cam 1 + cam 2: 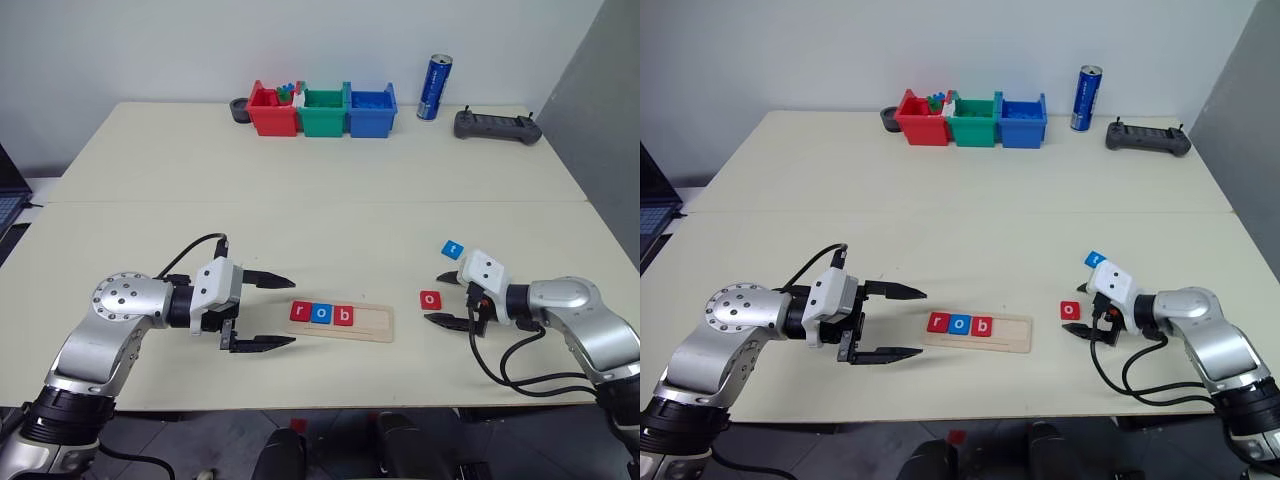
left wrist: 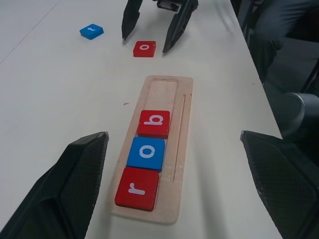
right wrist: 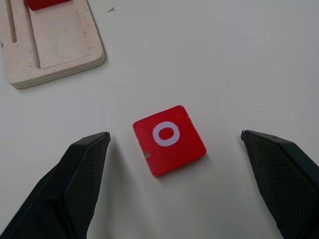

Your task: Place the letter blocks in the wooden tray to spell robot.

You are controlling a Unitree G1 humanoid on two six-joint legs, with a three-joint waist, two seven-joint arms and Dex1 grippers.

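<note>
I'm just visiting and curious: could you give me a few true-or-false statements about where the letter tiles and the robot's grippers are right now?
1. The wooden tray holds three tiles reading r, o, b. True.
2. The red o tile sits in the tray. False: it lies on the table beside it.
3. The right gripper is open around the red o tile. True.
4. The blue t tile is held by the left gripper. False: it lies on the table; that gripper is open and empty.

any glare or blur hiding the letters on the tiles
Left wrist view: r, o, b in the wooden tray read sharp, no glare. Right wrist view: red o tile crisp, soft shadow beside it. Left eye view: blue tile small but readable.
</note>
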